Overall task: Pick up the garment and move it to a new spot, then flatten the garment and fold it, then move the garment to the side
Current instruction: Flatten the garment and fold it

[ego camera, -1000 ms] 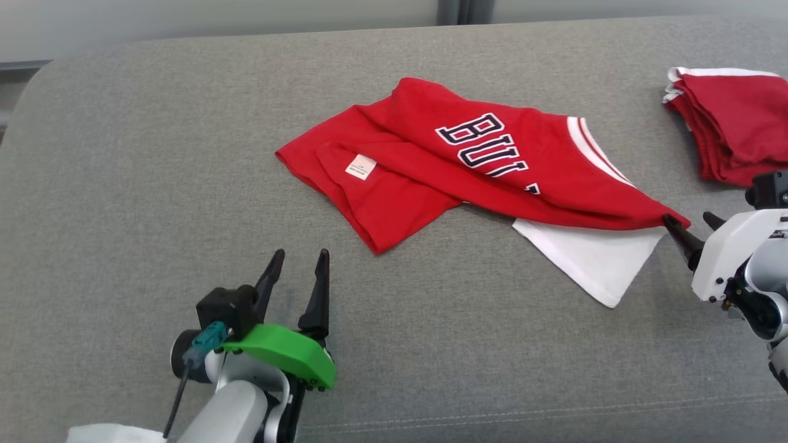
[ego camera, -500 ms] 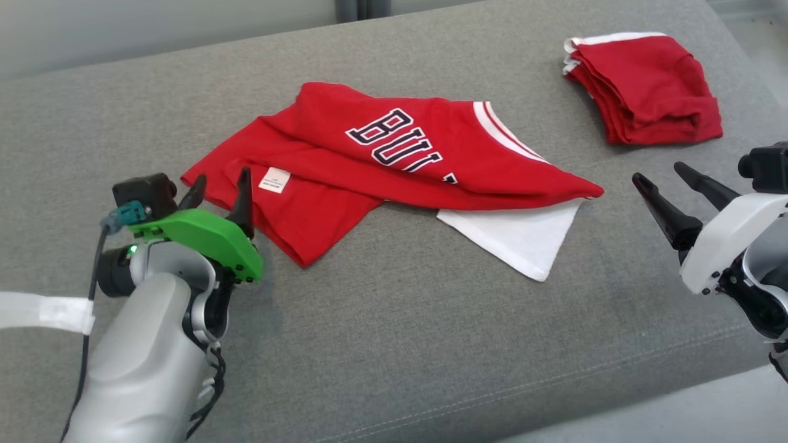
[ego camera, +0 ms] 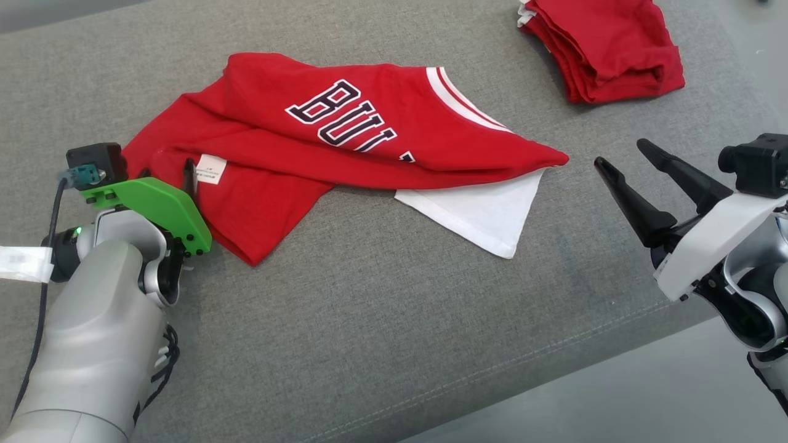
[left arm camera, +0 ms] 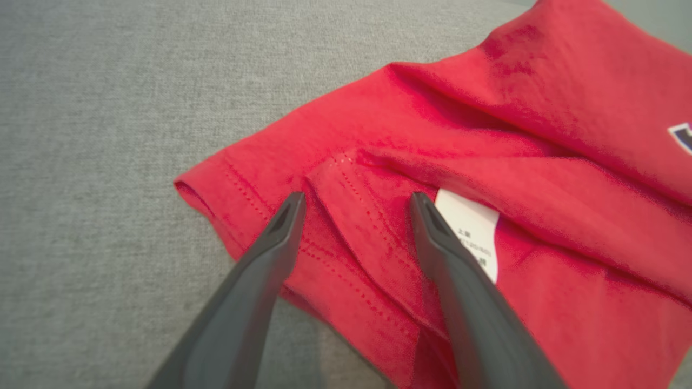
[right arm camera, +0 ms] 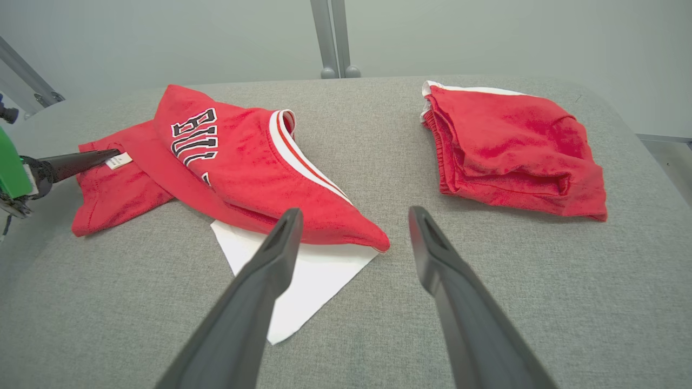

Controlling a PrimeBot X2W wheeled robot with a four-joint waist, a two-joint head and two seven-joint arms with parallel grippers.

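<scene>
Left gripper [left arm camera: 357, 201], 9 o'clock, is hovering released over the hem of the red lettered jersey [ego camera: 265, 203] lying on grey fabric upholstery [ego camera: 369, 320]. Right gripper [ego camera: 622, 154], 3 o'clock, is hovering released. Folded red garment [ego camera: 609, 49] is lying at 1 o'clock.

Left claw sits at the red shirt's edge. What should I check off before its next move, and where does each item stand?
1. Left claw open: ok.
2. Left claw lined up over red shirt at its stitched hem, beside white label: ok.
3. Contact with cloth: cannot tell.
4. Right claw open, clear of shirt: ok.
5. Shirt lying flat: not ok, rumpled.
6. Folded red pile apart from shirt: ok.
</scene>
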